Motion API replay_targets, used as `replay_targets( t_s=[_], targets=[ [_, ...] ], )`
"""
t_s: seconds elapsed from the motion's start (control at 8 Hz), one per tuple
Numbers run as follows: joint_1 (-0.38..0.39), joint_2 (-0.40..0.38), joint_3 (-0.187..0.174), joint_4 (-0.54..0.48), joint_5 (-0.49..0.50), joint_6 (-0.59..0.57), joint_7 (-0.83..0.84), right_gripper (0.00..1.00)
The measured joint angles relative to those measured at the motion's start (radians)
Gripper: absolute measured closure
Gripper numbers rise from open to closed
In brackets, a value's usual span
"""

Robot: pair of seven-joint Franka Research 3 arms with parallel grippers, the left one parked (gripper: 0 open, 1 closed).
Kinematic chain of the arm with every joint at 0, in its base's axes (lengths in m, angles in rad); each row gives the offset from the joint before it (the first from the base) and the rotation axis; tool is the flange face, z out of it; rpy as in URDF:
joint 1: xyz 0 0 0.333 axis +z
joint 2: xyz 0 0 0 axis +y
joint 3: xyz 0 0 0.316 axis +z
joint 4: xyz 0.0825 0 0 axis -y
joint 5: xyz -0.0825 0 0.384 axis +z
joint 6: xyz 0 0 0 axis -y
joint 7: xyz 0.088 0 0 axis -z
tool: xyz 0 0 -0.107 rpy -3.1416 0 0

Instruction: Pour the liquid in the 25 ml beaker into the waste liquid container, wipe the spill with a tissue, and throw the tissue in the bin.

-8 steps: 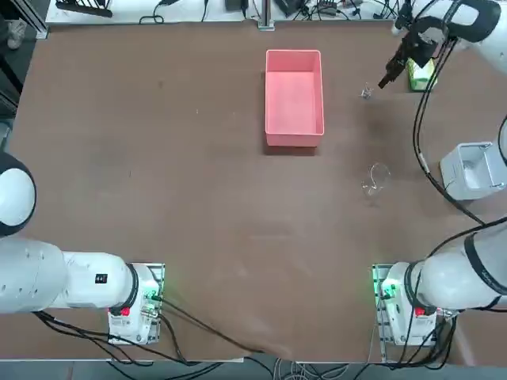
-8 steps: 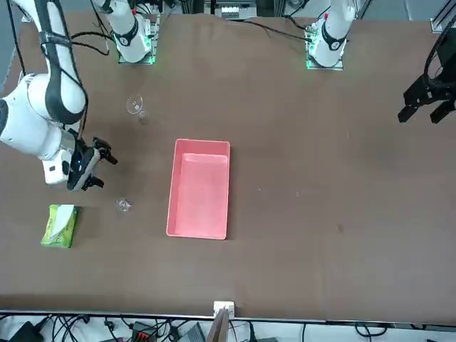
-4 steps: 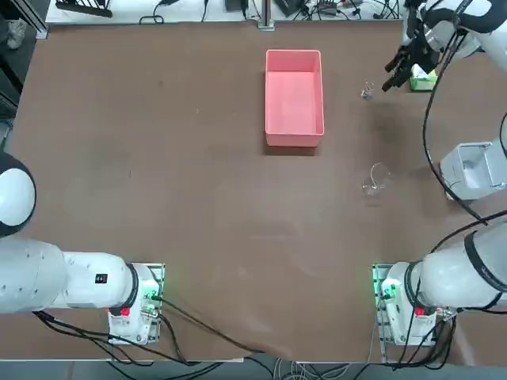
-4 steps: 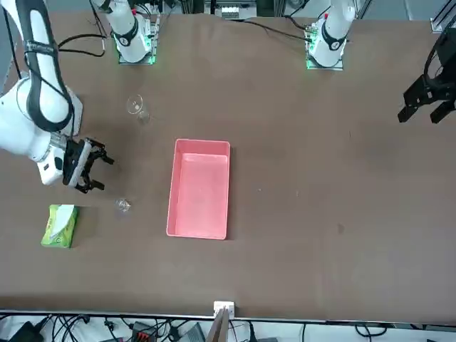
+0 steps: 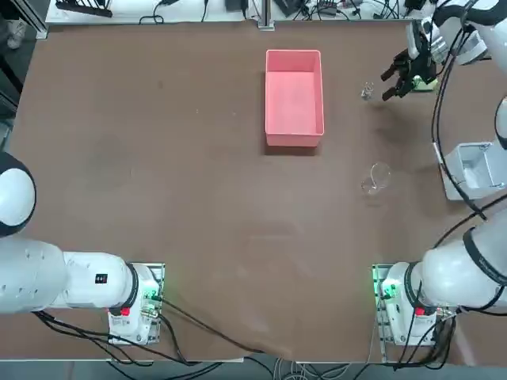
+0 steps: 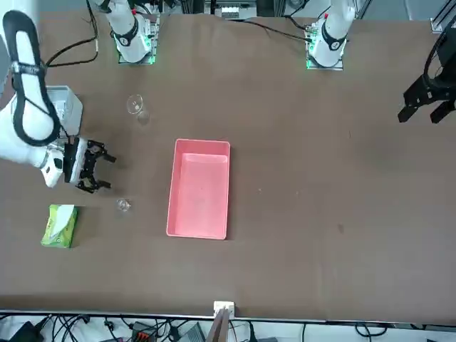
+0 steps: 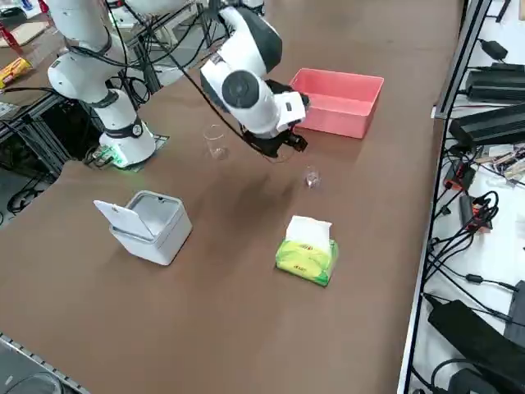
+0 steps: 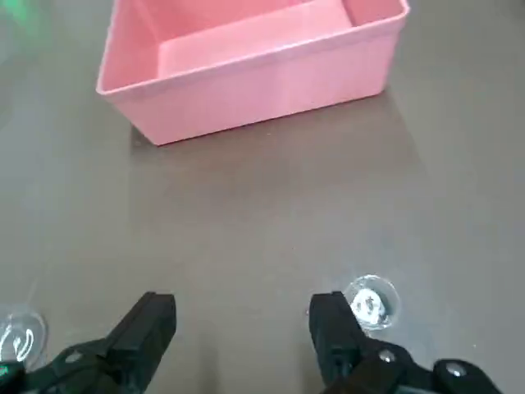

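Glassware stands on the tabletop before me, in two sizes. The 25 ml beaker, the smaller, lies to the right of the pink tray and well apart from it; whether it holds liquid I cannot tell. The larger beaker stands upright, nearer my base, its clear wall showing the brown surface through it. The tray is open-topped, and its bare pink floor shows between its walls. Farther right, near my side of the table, sits the white bin, its lid tipped outward from the open mouth. The yellow-green tissue pack rests to the right of the 25 ml beaker, a white tissue showing at its top. My right tool hovers above the tabletop near that small beaker, released, its two black fingers spread wide apart.
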Motion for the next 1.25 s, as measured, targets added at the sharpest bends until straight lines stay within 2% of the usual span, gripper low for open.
replay_targets(
  t_s=[0.5, 0.88, 1.25],
  targets=[
    [-0.055, 0.172, 0.000, 0.173, 0.053, -0.119, -0.140, 0.00],
    [-0.063, 0.263, 0.001, 0.222, 0.106, -0.132, -0.231, 0.00],
    [-0.071, 0.295, 0.001, 0.234, 0.118, -0.136, -0.259, 0.00]
  ],
)
